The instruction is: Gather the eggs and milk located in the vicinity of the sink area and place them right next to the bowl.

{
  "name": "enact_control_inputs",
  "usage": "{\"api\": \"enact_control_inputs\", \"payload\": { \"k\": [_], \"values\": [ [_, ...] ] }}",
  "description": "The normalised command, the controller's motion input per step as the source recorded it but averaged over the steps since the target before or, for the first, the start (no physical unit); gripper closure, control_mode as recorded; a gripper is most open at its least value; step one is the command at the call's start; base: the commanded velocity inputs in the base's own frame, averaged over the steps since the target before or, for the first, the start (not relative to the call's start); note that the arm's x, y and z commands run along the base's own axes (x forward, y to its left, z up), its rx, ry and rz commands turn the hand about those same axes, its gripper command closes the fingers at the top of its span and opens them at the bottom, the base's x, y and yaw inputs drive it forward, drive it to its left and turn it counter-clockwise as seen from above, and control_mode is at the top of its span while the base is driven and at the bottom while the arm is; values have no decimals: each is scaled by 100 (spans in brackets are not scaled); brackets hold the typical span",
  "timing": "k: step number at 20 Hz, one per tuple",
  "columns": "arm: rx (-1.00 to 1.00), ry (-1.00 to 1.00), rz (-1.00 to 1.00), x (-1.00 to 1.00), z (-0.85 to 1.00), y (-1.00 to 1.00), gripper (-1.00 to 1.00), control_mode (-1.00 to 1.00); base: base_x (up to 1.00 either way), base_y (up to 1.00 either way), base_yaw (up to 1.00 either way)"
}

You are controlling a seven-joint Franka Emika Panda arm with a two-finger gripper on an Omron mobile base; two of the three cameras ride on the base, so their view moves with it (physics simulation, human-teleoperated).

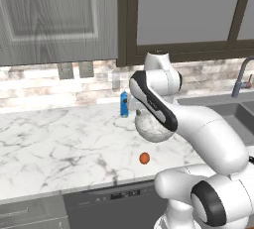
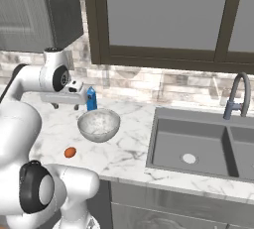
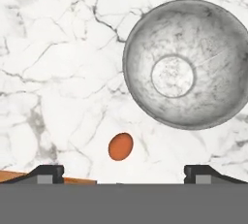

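Just beside the bowl (image 3: pixel 186 63), on its near side toward the table's front edge, lies the egg (image 3: pixel 120 146), apart from the rim and resting free on the marble; the milk (image 2: pixel 91 98) stands upright behind the bowl, toward the wall. Only the egg looks to be placed by the bowl, so the job isn't done yet: the milk has still to be grasped and placed. The gripper (image 3: pixel 123 172) hangs above the table over the egg, its jaws spread wide and holding nothing. The main risk, as I judge it, is the egg: round and loose, it could roll toward the table's front edge if the arm brushes it while moving off, and a low sweep toward the wall could tip the carton. The sink (image 2: pixel 198 146) with its faucet (image 2: pixel 237 96) sits well apart from the bowl, off to one side, and nothing lies between. The table (image 1: pixel 54 139) around the bowl carries nothing that blocks a straight lift away.
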Motion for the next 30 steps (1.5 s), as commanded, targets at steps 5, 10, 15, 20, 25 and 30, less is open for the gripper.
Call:
{"api": "enact_control_inputs", "payload": {
  "k": [5,10,15,20,25,30],
  "values": [
    [0,6,-2,48,-26,21,-100,-100,0,0,0],
    [0,4,-1,36,-1,4,-100,-100,0,0,0],
    [0,0,0,6,0,0,-100,-100,0,0,0],
    [0,-1,0,2,-6,0,-100,-100,0,0,0],
    [0,-6,0,1,-24,0,-100,-100,0,0,0],
    [0,-11,0,10,-24,0,-100,-100,0,0,0]
  ]
}}
